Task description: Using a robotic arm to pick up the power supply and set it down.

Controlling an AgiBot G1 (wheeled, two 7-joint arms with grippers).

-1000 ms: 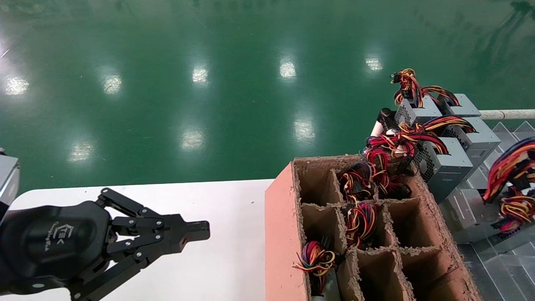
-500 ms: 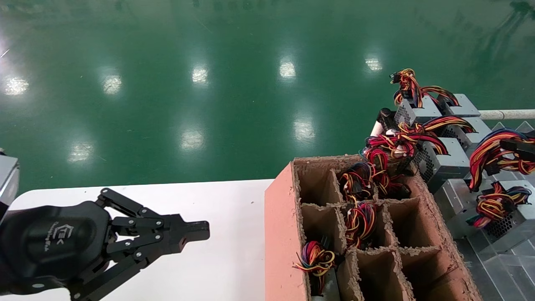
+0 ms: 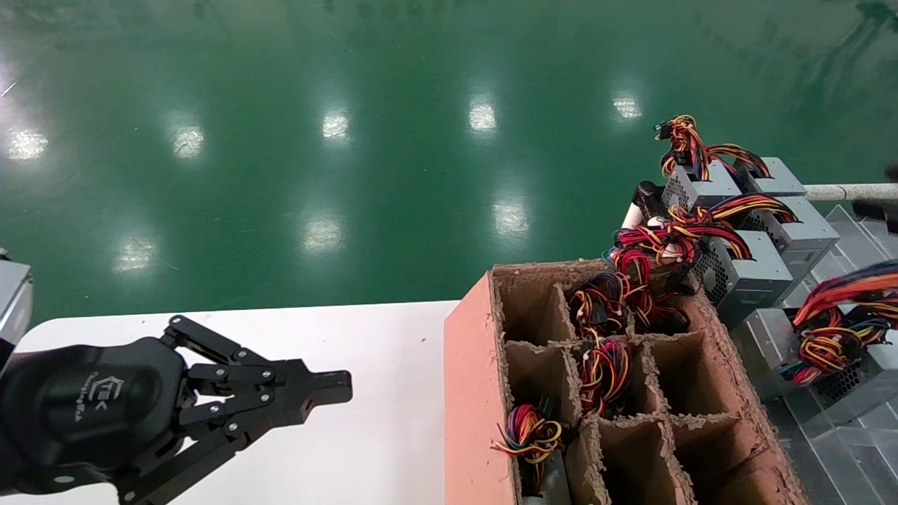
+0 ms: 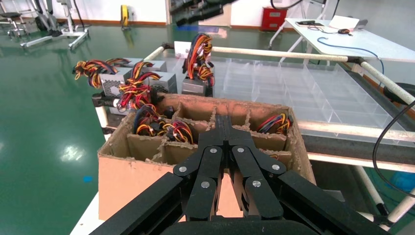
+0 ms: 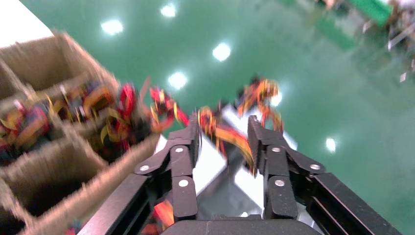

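the right gripper shows best in its own wrist view, fingers spread with nothing between them, hanging over a row of grey units with bright wire bundles. that spread suggests it has let go of a load or is not yet on one.

the power supply most likely in play lies flat on the clear ribbed tray, below and just ahead of the right gripper, wires heaped on top. it sits beside the divided cardboard box, in line with three more units standing farther off, so this looks like the set-down spot.

the left gripper is pressed together and empty, parked over the white surface, the box well ahead of its tips, clear of the working arm's path.
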